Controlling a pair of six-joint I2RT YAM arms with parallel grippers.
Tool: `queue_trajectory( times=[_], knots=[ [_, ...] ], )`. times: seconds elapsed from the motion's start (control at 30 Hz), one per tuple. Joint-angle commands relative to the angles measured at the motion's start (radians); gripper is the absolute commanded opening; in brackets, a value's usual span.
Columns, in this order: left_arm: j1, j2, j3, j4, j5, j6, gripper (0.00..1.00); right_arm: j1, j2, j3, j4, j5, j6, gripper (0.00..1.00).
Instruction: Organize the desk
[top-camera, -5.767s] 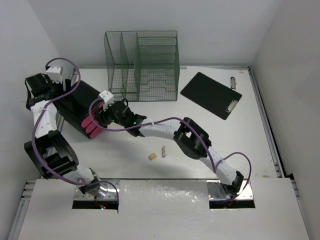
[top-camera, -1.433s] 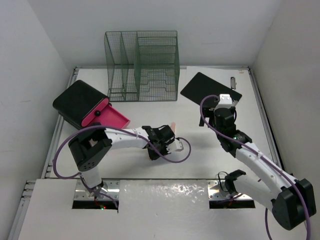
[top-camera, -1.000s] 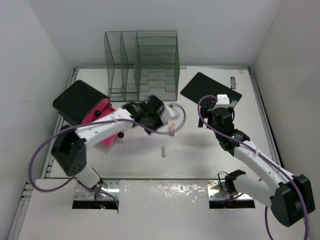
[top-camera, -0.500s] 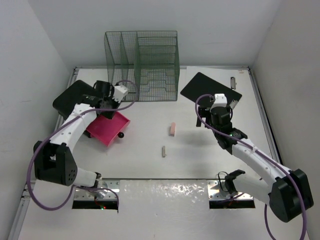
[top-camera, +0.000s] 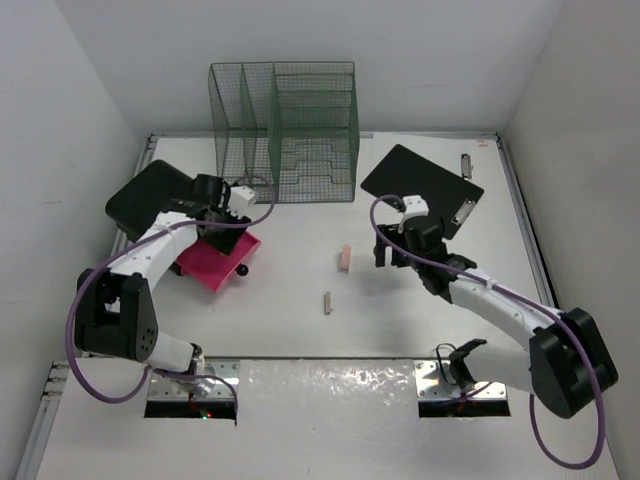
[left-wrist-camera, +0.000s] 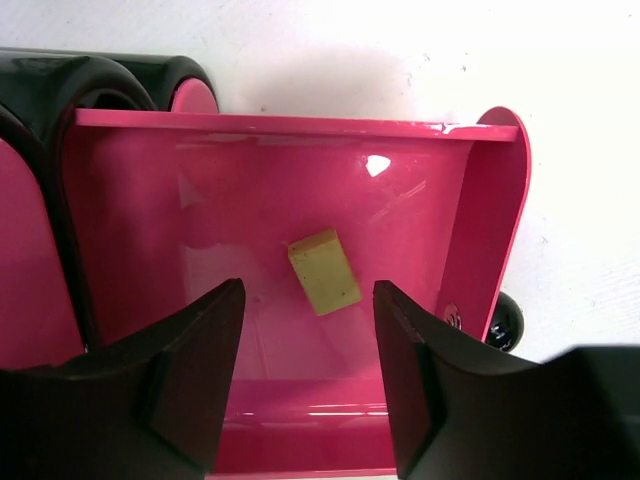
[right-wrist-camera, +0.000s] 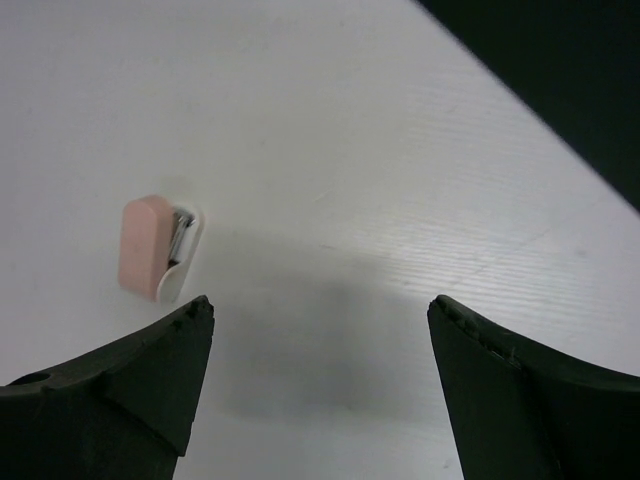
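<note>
Desk (top-camera: 290, 335) forms the floor of a white-walled enclosure, with metal rails along its left and right edges. Open surface lies across the centre and the near part; a pink block (top-camera: 345, 258) and a small tan stick (top-camera: 327, 302) lie there, apart from each other.

At the far edge stands a green wire organizer (top-camera: 285, 130). A black clipboard (top-camera: 415, 185) lies to its right, near the right rail.

At far left, a black case (top-camera: 150, 200) has its pink drawer (top-camera: 215, 265) standing open, with a yellow block (left-wrist-camera: 324, 271) lying inside.

Left gripper (left-wrist-camera: 307, 290) hangs over the drawer, jaws apart, gripping nothing. Right gripper (right-wrist-camera: 320, 305) hangs between the pink block and the clipboard, jaws wide, gripping nothing.
</note>
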Motion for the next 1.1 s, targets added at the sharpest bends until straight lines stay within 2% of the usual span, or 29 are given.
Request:
queue_trajectory(
  times=[0.0, 0.13, 0.23, 0.3, 0.43, 0.6, 0.7, 0.93, 1.07],
  knots=[
    [-0.001, -0.051, 0.014, 0.029, -0.008, 0.009, 0.54, 0.076, 0.048, 0.041, 0.029, -0.049, 0.033, 0.84],
    [-0.003, -0.057, 0.077, -0.017, 0.085, -0.005, 0.55, 0.2, 0.132, 0.096, 0.017, -0.026, 0.036, 0.77],
    [-0.004, -0.065, 0.129, -0.061, 0.172, -0.007, 0.55, 0.263, 0.201, 0.128, 0.023, -0.095, 0.062, 0.67],
    [-0.003, -0.082, 0.152, -0.076, 0.18, -0.002, 0.55, 0.305, 0.24, 0.133, 0.031, -0.115, 0.088, 0.6],
    [-0.001, -0.12, 0.224, -0.112, 0.186, 0.013, 0.59, 0.357, 0.303, 0.156, 0.033, -0.169, 0.136, 0.59],
    [0.009, -0.128, 0.244, -0.1, 0.085, 0.016, 0.61, 0.403, 0.359, 0.181, 0.019, -0.184, 0.188, 0.61],
    [0.054, -0.139, 0.27, -0.1, 0.093, 0.027, 0.62, 0.426, 0.422, 0.207, 0.005, -0.195, 0.196, 0.6],
    [0.262, -0.16, 0.33, -0.07, 0.148, 0.056, 0.65, 0.446, 0.498, 0.237, -0.038, -0.148, 0.194, 0.51],
    [0.359, -0.165, 0.346, -0.057, 0.176, 0.067, 0.68, 0.446, 0.504, 0.236, -0.049, -0.129, 0.191, 0.35]
  ],
)
